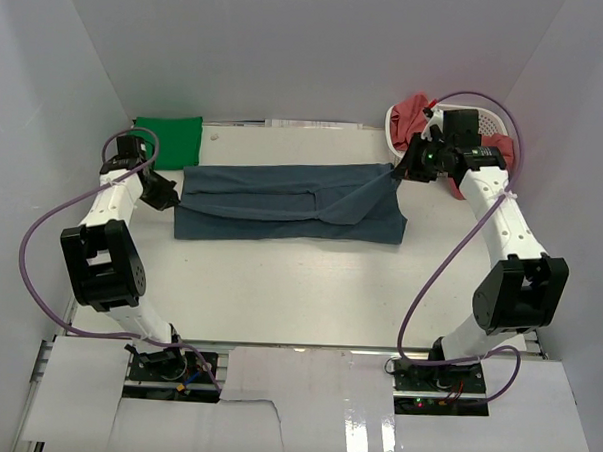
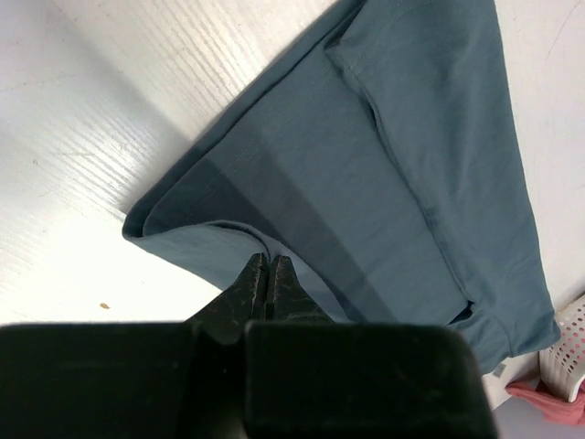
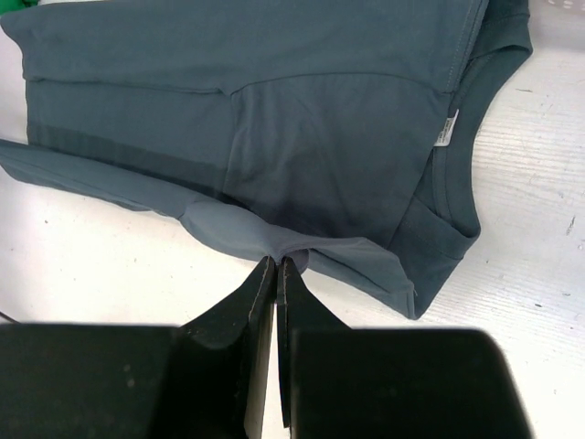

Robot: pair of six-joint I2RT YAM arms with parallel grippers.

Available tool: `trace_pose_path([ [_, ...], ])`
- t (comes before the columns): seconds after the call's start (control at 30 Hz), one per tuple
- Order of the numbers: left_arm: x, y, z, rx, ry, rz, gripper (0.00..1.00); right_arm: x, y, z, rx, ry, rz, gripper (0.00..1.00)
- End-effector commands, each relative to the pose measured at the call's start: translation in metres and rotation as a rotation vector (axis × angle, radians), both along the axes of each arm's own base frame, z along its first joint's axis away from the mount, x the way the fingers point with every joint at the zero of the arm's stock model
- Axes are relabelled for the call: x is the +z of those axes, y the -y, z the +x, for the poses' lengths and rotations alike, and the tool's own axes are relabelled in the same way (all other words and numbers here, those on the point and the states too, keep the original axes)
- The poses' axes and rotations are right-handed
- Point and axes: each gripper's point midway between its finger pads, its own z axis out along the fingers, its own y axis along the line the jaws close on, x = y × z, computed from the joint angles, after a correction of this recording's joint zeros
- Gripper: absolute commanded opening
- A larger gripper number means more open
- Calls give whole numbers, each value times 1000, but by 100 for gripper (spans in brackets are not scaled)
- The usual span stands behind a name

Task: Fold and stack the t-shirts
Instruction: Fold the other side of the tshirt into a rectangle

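The white counter (image 1: 279, 285) carries the slate blue t-shirt (image 1: 283, 200), which lies as a long band stretched between the 2 grippers. It is folded lengthwise, and a flap of cloth is raised at the end by the right gripper. A white perforated basket (image 1: 498, 123) stands just beyond the right gripper, in the far corner, with salmon red t-shirts (image 1: 415, 111) bunched inside and hanging over its rim. A folded bright green t-shirt (image 1: 168, 138) lies flat beyond the left gripper, close to the blue shirt's far corner.

The left gripper (image 2: 267, 265) is closed, with a fold of the blue shirt's edge pinched between its black tips. The right gripper (image 3: 277, 265) is also clamped on a small pucker of blue cloth. The collar and its white label lie just ahead of it, to its right.
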Motion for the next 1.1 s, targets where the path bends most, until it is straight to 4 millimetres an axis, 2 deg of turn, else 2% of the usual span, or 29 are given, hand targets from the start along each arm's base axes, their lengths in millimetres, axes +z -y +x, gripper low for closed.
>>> trace_pose_path([
  [0.0,14,-4,7,6,23,27,0,21,-3,10,23,62,7,8],
  [0.33,9,-3,8,9,11,12,0,26,-6,21,23,68,14,8],
  [0.7,18,-4,26,2,42,2,0,25,-8,33,28,58,12,8],
  [1.07,15,-6,39,1,33,1,0,21,-8,47,29,48,15,8],
])
